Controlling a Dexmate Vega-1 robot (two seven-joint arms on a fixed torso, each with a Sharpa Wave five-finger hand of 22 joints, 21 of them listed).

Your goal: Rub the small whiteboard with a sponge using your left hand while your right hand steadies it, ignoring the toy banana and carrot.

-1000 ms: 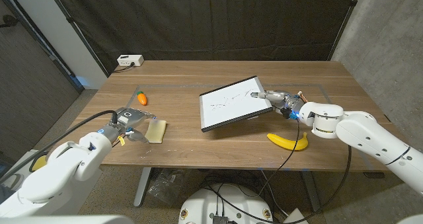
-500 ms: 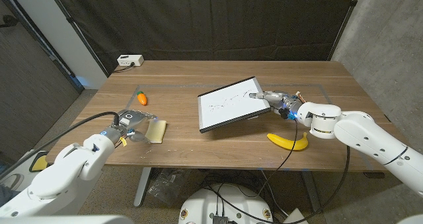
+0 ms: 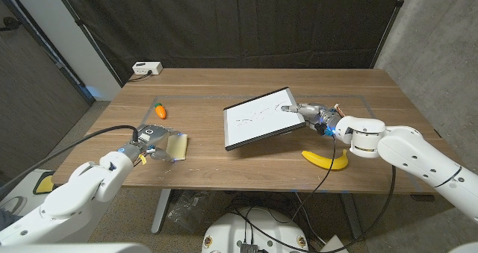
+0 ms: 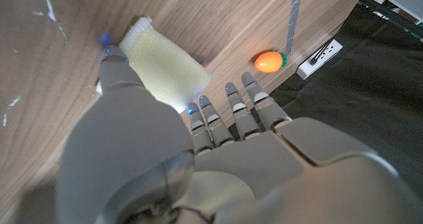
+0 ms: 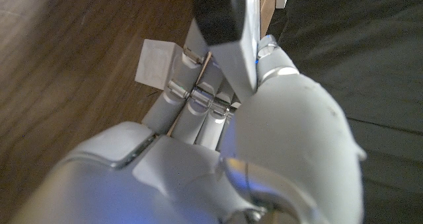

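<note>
- The whiteboard (image 3: 258, 117) sits tilted near the middle of the table (image 3: 224, 81), its right edge lifted; faint marks show on its white face.
- The right hand (image 3: 312, 111) grips that raised right edge, thumb over the frame as the right wrist view shows, so the steadying half of the job looks in place.
- The sponge (image 3: 177, 146), pale yellow, lies near the table's front-left edge, well apart from the board.
- The left hand (image 3: 147, 142) is at the sponge: in the left wrist view its thumb lies along one side and the fingers (image 4: 228, 108) curl at the other, touching it. I cannot tell whether it is truly gripped yet.
- Step in hand, as I judge it: picking up the sponge. Next calls for a firm pinch, a lift, then carrying it right to the board's face.
- The toy carrot (image 3: 160, 110) near the left edge and the banana (image 3: 326, 160) by the front-right edge lie off that path.
</note>
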